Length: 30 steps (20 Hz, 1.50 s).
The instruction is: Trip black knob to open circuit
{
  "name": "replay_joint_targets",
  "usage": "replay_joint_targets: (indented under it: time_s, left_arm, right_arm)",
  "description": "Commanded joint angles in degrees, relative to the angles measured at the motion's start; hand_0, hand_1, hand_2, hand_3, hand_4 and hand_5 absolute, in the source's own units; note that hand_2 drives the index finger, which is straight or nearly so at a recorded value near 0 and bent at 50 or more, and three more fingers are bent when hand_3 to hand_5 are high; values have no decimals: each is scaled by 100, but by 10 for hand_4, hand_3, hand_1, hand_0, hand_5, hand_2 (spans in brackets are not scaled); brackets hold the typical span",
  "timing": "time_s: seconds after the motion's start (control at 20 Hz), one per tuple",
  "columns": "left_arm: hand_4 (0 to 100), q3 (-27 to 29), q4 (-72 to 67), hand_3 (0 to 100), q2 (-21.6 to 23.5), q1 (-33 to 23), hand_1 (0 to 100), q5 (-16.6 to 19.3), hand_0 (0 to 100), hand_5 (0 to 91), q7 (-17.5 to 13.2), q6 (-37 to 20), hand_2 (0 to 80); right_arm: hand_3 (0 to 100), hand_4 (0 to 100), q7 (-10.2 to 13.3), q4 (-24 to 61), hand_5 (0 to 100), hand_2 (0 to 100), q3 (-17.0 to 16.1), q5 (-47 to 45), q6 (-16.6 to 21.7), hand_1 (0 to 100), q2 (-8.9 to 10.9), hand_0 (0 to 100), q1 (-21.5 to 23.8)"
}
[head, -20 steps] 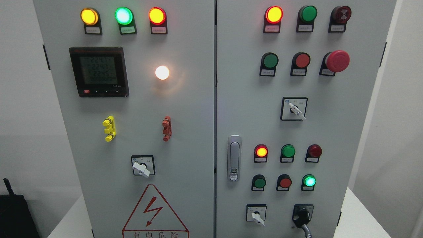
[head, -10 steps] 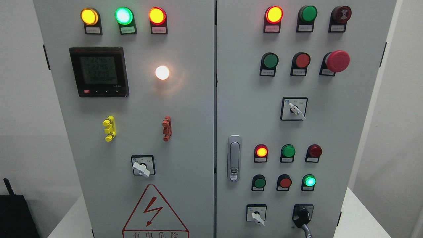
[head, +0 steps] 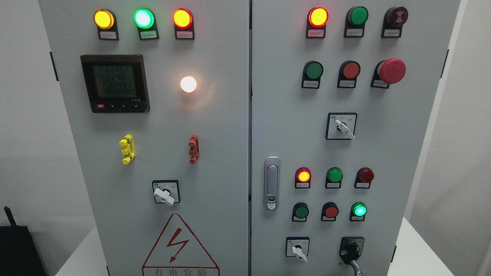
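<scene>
Bright, even, sharp lighting; the white lamp (head: 188,84) throws a warm glare on the cabinet door (head: 215,126).

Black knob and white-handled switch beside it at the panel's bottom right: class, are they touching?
Apart. The head view shows bare grey panel between the black knob and the white-handled switch. No hand is in view.

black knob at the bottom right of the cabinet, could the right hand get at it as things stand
Probably yes, though neither hand is in view, so its start is unknown. The black knob sits exposed on the right door, with nothing in front. Only its grey cable hangs just below.
</scene>
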<state>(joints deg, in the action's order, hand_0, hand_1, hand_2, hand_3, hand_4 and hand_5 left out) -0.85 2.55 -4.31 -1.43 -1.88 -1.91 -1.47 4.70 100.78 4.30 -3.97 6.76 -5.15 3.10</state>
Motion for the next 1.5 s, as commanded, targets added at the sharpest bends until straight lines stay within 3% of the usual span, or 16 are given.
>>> replay_joint_targets:
  time_s: [0.0,1.45]
  left_arm:
    - [0,14,0,0,1,12,389,-14,120,0,-2,-20,0]
    - [0,14,0,0,1,12,389,-14,120,0,-2,-20,0]
  right_arm:
    - [1000,1000,-154,241,982,7,106,11,142,0,-39,0,-107]
    - [1000,1000,-154,249,983,9,-122,-69,133,0,23,0,-63]
